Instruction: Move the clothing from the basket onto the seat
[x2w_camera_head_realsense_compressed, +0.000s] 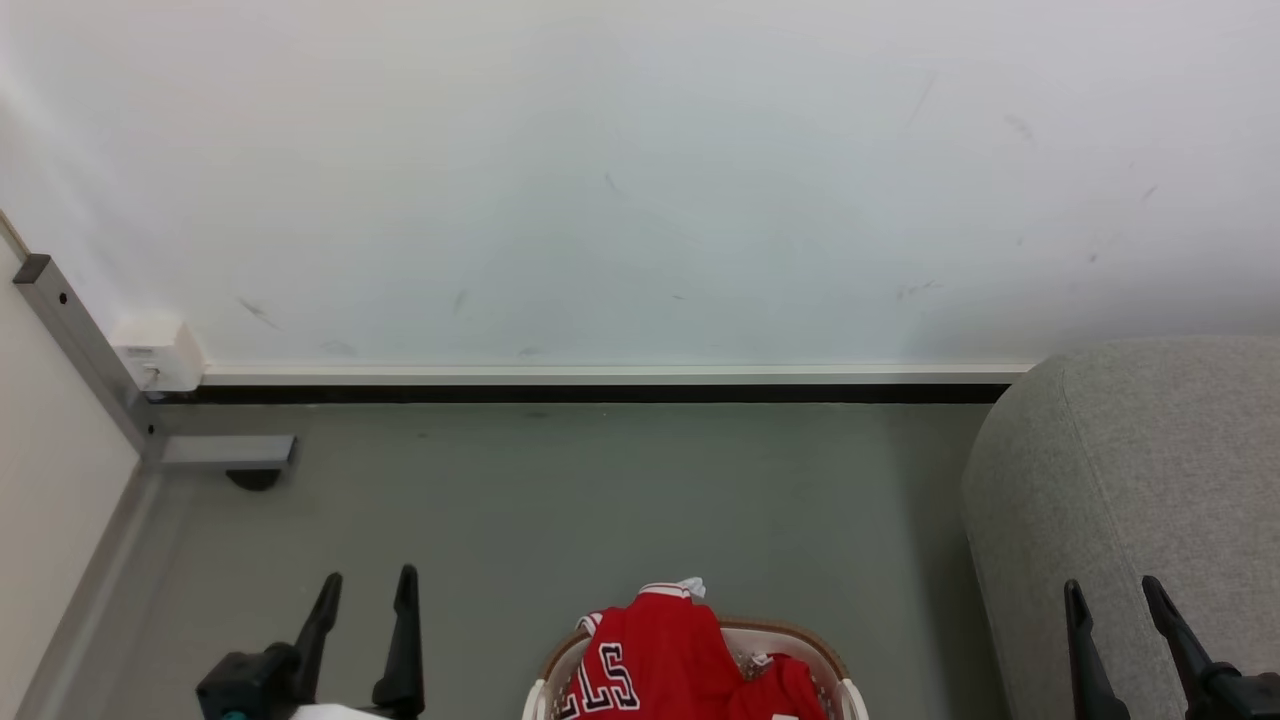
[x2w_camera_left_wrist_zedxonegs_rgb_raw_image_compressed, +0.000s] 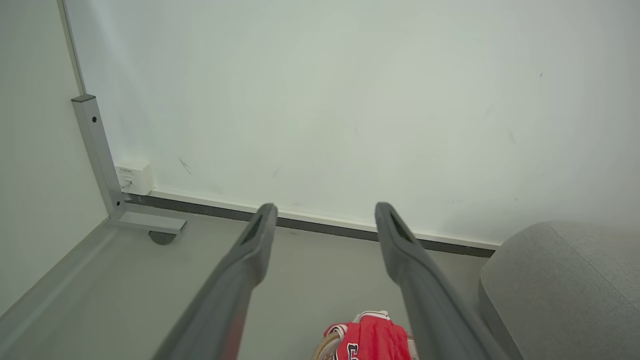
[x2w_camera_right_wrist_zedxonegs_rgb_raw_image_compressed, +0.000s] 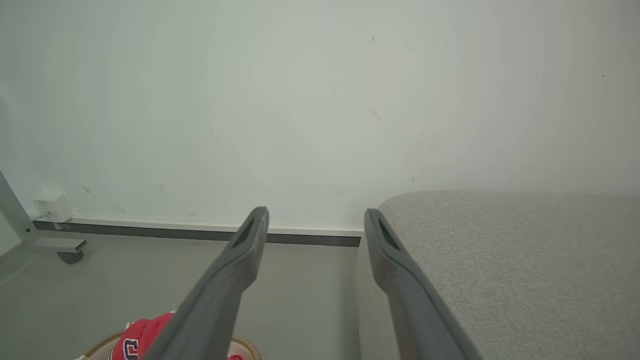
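while clothing (x2w_camera_head_realsense_compressed: 660, 650) fills basket (x2w_camera_head_realsense_compressed: 852, 700), left gripper (x2w_camera_head_realsense_compressed: 370, 575) parted

Red clothing (x2w_camera_head_realsense_compressed: 665, 655) heaped in basket (x2w_camera_head_realsense_compressed: 795, 633); grey seat (x2w_camera_head_realsense_compressed: 1130, 480) beside.

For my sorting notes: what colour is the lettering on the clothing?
Black, outlined white, on the red clothing; clearest in head view.
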